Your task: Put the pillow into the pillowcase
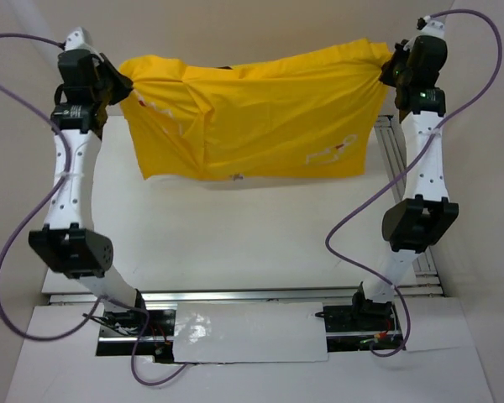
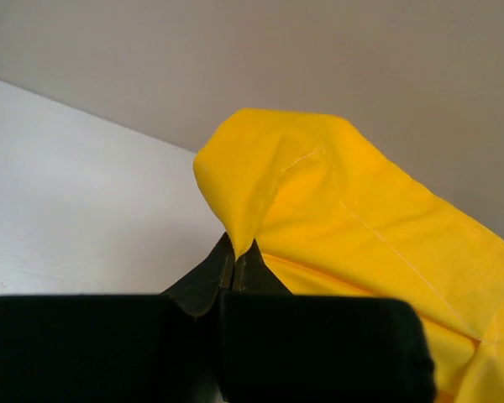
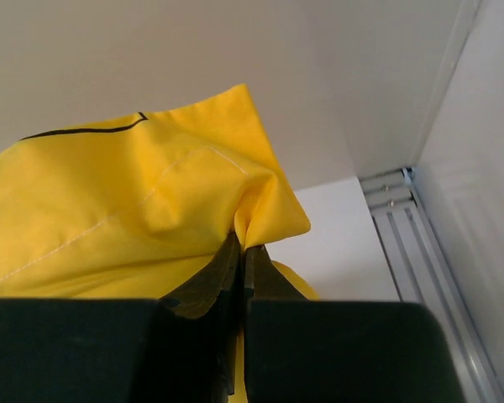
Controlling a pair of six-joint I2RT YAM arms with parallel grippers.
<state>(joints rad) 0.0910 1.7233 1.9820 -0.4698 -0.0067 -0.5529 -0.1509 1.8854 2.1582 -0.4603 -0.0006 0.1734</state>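
Observation:
The bright yellow pillowcase (image 1: 252, 113) hangs stretched between my two grippers, lifted above the white table at the back. My left gripper (image 1: 124, 86) is shut on its top left corner; the left wrist view shows the pinched yellow fabric (image 2: 319, 201) above the closed gripper (image 2: 235, 252). My right gripper (image 1: 388, 65) is shut on its top right corner; the right wrist view shows the fabric (image 3: 151, 201) bunched at the closed gripper (image 3: 242, 245). Pale printed lettering (image 1: 332, 153) shows near the case's lower right. The pillow is out of view; I cannot tell whether it is inside the case.
The white tabletop (image 1: 235, 235) lies below the hanging case. A metal rail (image 1: 395, 151) runs along the table's right edge, also visible in the right wrist view (image 3: 403, 227). Beige walls close in the back and sides. Purple cables loop off both arms.

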